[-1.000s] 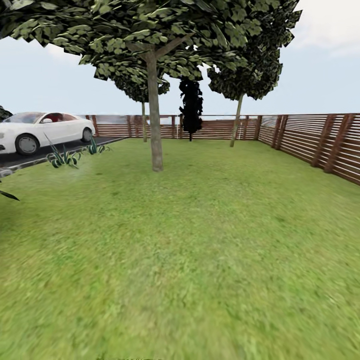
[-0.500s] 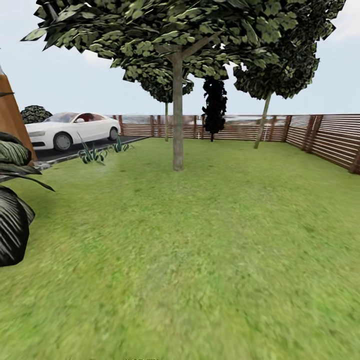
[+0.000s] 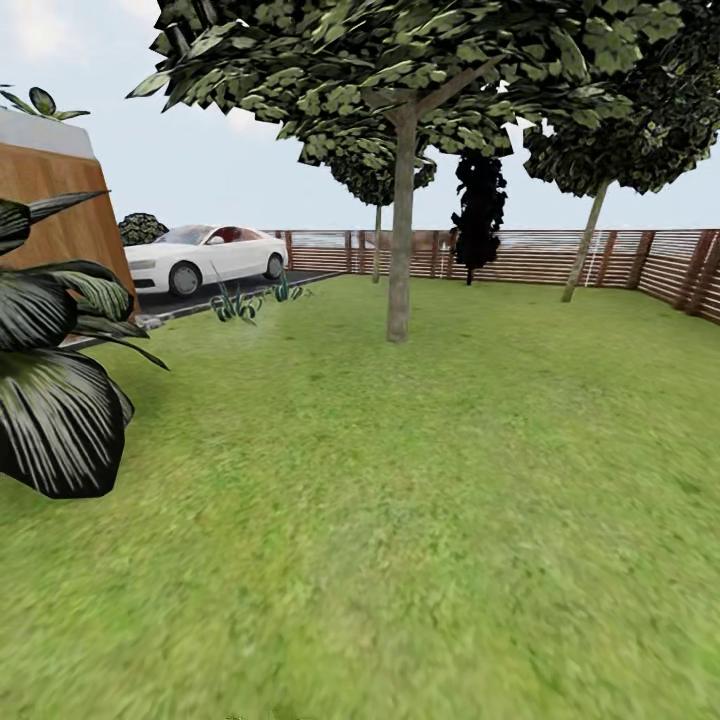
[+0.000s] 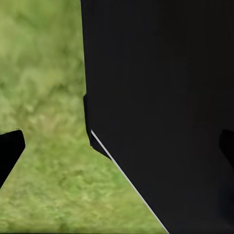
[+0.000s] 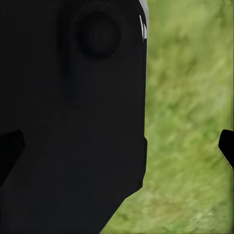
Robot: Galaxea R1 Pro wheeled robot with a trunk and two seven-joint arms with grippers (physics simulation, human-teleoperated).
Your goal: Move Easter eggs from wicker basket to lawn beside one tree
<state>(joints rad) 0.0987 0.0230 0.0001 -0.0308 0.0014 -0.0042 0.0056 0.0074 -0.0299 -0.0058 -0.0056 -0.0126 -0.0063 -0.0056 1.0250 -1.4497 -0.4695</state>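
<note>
While both grippers' jaws stand parted and empty, scan the lawn (image 3: 420, 480) beyond the tree (image 3: 400, 250) for the basket.

Mottled green lawn (image 3: 420, 520), brown slatted fence (image 3: 560, 256), white car (image 3: 205, 258)

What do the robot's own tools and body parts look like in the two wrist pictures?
The left tool's fingers are plain matt black, as are the right tool's fingers. Beside each stands a large black angular body panel with a thin pale edge line; the right view's panel bears a round recess.
</note>
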